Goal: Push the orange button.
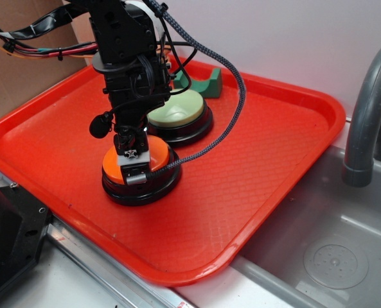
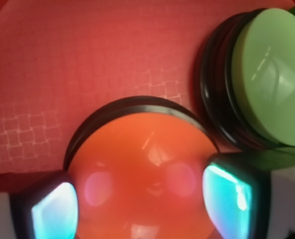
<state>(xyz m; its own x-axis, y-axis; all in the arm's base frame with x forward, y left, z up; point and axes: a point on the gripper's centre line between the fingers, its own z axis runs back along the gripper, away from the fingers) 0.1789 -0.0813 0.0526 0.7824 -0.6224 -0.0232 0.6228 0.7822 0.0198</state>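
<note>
The gripper (image 1: 133, 168), its fingers apart, sat right over the orange button (image 2: 142, 174) on the red tray (image 1: 267, 160), beside the green button (image 2: 271, 74); its glossy, rigid dome looked slippery, best pressed dead centre.

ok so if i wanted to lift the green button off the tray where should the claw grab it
Grip the green button by its black base ring, coming straight down from above with the fingers either side. The pale dome is smooth and rounded, so it would likely slip; the base has upright sides. Avoid the side facing the orange button, where the gap looks tight.
</note>
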